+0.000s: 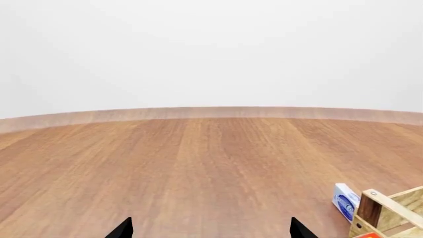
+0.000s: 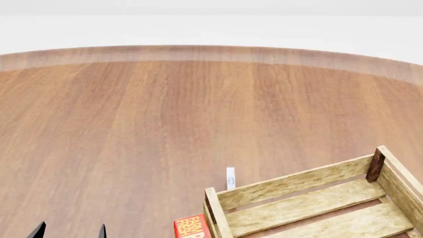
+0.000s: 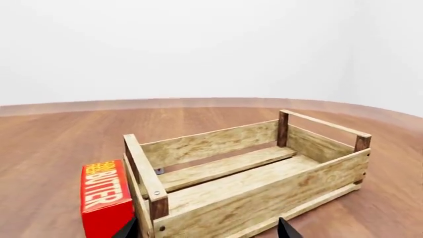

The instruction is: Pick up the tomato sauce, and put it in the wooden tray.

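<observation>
Left gripper (image 2: 69, 231) low at left, black tips apart, clasping nothing. Red box lettered BUTTER (image 3: 104, 198) touching the pale slatted wooden tray (image 2: 290, 186), empty inside. Right gripper (image 3: 208, 229) beside the tray, tips apart. Tomato sauce nowhere visible; nearer arm undecidable.

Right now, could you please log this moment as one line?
tomato sauce: unseen | wooden tray: empty | left gripper: open | right gripper: open

One wooden tray (image 3: 251, 173), one red butter box (image 3: 104, 201), one small blue-and-white box (image 1: 344, 201).
</observation>
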### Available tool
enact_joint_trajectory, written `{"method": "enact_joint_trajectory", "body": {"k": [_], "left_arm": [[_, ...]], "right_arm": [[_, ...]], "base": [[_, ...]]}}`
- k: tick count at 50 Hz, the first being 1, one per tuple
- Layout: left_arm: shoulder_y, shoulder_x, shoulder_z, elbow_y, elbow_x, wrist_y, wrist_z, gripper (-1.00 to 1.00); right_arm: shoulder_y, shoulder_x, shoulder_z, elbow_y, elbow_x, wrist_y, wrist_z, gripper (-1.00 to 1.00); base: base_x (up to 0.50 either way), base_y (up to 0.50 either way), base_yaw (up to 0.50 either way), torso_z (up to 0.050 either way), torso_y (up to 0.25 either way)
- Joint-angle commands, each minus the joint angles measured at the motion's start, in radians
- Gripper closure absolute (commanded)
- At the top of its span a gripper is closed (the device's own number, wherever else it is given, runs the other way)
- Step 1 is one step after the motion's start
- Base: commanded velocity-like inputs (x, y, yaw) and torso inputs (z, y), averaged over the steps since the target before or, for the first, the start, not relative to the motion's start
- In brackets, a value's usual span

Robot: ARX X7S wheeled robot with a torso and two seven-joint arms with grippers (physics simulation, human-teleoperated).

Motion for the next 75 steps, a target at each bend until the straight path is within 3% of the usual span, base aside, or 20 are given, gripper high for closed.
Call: {"method": "enact_joint_trajectory", "body": {"k": [1,22,75], "left_arm": [[-0.004,-0.003,0.005,-0.012,-0.002,0.008,-0.002,-1.00],[-0.003,-0.011,0.014,-0.001,-0.006,0.003,-0.014,-1.00],[-0.008,-0.026,0.033,0.001,-0.022,0.006,-0.032,-1.00]], "right_arm": [[0.016,-0.005,-0.006,0.038,0.050,-0.019,0.003,-1.00],[0.050,-0.004,-0.038,0.070,0.064,0.077,-0.011,-1.00],[0.121,-0.009,-0.067,0.177,0.131,0.097,-0.015,-1.00]], "base": [[0.00,0.00,0.00,0.000,0.000],[0.00,0.00,0.00,0.000,0.000],[0.00,0.00,0.00,0.000,0.000]]}}
